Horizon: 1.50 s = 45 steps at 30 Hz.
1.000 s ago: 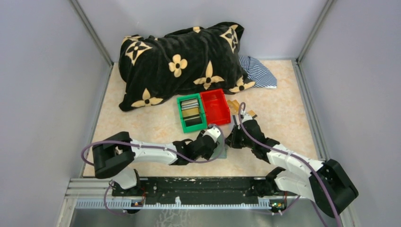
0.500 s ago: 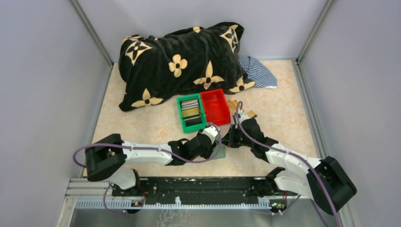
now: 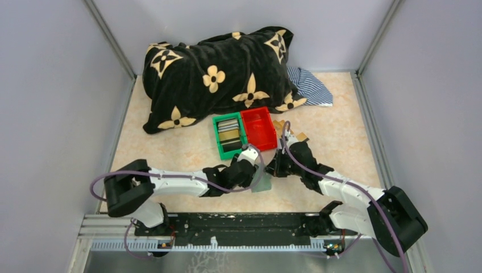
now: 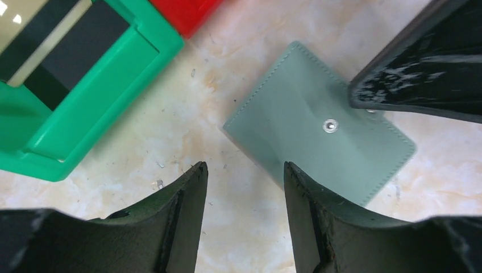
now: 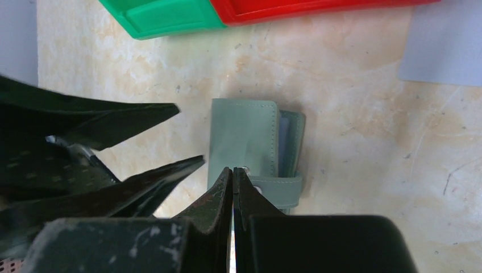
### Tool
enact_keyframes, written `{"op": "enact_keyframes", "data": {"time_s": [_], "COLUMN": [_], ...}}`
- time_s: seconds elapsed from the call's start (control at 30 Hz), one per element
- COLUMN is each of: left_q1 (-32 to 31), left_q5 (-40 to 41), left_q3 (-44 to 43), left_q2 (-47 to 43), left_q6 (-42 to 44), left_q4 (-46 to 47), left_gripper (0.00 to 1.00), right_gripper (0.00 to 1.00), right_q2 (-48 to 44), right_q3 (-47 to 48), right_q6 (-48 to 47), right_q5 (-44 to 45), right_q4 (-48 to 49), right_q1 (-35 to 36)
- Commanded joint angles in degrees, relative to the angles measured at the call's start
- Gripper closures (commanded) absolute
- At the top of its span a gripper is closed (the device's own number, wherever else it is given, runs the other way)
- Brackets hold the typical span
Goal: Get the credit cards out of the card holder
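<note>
Your left hand has drawn back beside the holder, fingers apart, empty. Right hand is pinched together, tips at its snap. Holder lies folded on the surface by the green bin, so no cards are reachable yet

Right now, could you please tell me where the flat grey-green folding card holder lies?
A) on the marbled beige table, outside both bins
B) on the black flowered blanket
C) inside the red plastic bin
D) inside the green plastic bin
A: the card holder lies flat on the bare table, outside the green plastic bin and the red plastic bin.
</note>
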<state>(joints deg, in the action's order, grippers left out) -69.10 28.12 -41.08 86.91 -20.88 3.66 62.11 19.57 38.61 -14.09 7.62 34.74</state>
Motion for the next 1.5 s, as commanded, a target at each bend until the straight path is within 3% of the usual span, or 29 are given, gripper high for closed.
{"op": "enact_keyframes", "data": {"time_s": [0.0,0.13,0.43,0.63,0.77,1.17,1.47], "left_q1": [1.29,1.58,2.71,2.92,3.02,3.36,3.52], "left_q5": [-0.49,-1.4,-2.64,-3.6,-3.4,-3.34,-4.0], "left_q3": [-2.96,-4.65,-3.37,-3.37,-3.46,-2.62,-4.02], "left_q2": [5.56,9.22,8.26,8.29,7.97,6.81,3.86], "left_q6": [-4.09,-5.03,-6.27,-6.45,-5.94,-6.06,-5.35], "left_q4": [-2.55,-2.68,-2.02,-1.69,-1.73,-1.73,-2.04], "left_gripper": [0.42,0.43,0.43,0.44,0.44,0.44,0.41], "right_gripper": [1.0,1.0,1.0,1.0,1.0,1.0,1.0], "right_q2": [-1.57,-0.82,3.84,1.27,1.14,-5.05,-2.46], "right_q3": [5.71,8.09,6.21,6.28,7.19,3.22,1.02], "right_q6": [-3.25,-4.43,-2.42,-3.15,-3.93,-0.49,0.32], "right_q5": [-0.8,1.87,3.53,10.62,14.26,15.17,13.12], "right_q4": [0.06,-2.92,-2.12,-10.72,-16.83,-21.2,-18.47], "right_q1": [1.71,5.48,9.65,9.93,8.93,0.63,-0.11]}}
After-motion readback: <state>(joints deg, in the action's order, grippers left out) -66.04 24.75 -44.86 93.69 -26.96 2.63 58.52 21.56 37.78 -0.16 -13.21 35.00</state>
